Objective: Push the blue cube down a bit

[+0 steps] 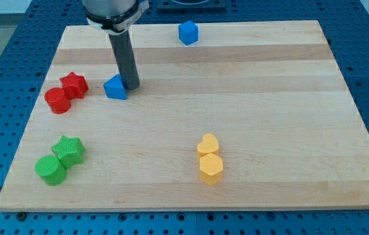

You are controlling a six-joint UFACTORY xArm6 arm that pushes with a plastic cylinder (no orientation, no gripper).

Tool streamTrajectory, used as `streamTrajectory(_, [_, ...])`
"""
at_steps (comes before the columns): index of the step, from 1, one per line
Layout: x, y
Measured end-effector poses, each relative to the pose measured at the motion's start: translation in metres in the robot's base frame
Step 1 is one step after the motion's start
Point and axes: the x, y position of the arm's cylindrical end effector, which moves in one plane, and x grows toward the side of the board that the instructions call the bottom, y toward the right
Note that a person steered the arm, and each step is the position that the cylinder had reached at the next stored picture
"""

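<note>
Rod, no claw on this arm: my tip [131,85] touches the blue triangular block [115,87] at its 3 o'clock side. The blue cube [188,32] sits well apart at my tip's 1 o'clock, near the wooden board [269,117]'s top edge.

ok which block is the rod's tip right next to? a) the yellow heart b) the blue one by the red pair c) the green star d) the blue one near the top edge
b: my tip sits at the right side of the blue block beside the red pair, while the blue cube near the view's top stands far from it.
</note>
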Motion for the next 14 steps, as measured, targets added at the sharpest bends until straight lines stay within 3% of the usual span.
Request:
streamTrajectory(4, [0.007, -0.071])
streamTrajectory(6, [-0.067, 0.007])
streamTrajectory(8, [-0.096, 0.158])
streamTrajectory(9, [-0.138, 0.189])
streamTrajectory(10, [-0.192, 0.186])
streamTrajectory(14, [-0.181, 0.118])
